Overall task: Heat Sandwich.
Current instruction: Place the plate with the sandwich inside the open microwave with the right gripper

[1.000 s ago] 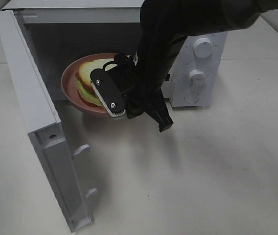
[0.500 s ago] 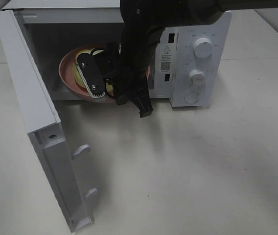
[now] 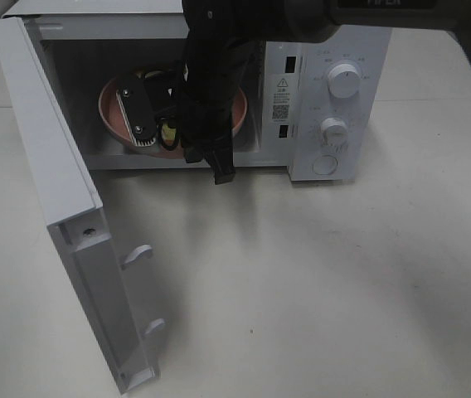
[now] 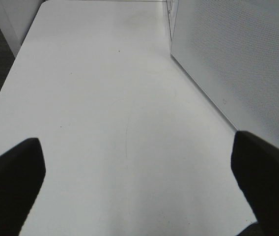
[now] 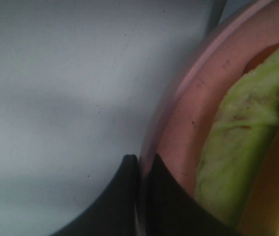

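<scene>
- Right gripper [image 5: 139, 161] clamped on pink plate [image 5: 188, 110] rim, inside microwave [image 3: 306, 153]; sandwich [image 5: 237, 142] on plate.
- Left gripper [image 4: 139, 167] jaws apart, holding nothing, beside the microwave.

End effector [image 5: 140, 161] pinching pink plate [image 5: 191, 113] rim, sandwich [image 5: 242, 132]

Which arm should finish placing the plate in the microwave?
Right. Its pincer is shut on the pink plate rim, sandwich aboard, inside the microwave. The left pincer hangs open over the table, holding nothing.
</scene>
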Motion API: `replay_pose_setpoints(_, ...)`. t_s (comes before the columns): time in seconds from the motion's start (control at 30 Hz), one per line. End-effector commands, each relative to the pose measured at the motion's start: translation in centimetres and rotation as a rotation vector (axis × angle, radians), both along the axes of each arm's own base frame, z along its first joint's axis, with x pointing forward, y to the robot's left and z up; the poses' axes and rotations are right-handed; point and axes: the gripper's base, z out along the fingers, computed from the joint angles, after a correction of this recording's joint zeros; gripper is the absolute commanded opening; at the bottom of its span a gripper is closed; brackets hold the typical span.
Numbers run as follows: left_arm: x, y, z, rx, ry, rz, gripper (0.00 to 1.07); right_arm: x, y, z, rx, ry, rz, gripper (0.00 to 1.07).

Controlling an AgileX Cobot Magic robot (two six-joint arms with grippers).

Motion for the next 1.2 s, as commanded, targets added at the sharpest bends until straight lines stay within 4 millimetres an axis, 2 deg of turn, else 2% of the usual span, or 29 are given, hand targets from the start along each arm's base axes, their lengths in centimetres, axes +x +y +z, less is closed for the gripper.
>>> replay_pose_setpoints(0.03,-0.2,0.0,0.0,0.001,-0.023,0.004,0.98,0.8,0.3,0.4,0.015,-0.025,-0.018,0.0)
replay_pose_setpoints(0.37,-0.2,0.0,0.0,0.001,-0.023,0.004,0.98,2.4,0.9,-0.3,0.051,-0.035,-0.088,0.01)
replay_pose_setpoints(0.6,-0.2,0.0,0.0,0.001,-0.023,0.004,0.98,3.5,0.2,-1.2,0.035,-0.047,-0.106,0.01)
replay_pose_setpoints(0.87,-0.2,0.0,0.0,0.001,-0.023,0.004,0.98,4.5,0.5,-1.3,0.068,-0.082,-0.106,0.0)
replay_pose_setpoints(1.2,-0.2,0.0,0.0,0.001,-0.023,0.004,0.98,4.5,0.7,-1.9,0.065,-0.078,-0.059,0.01)
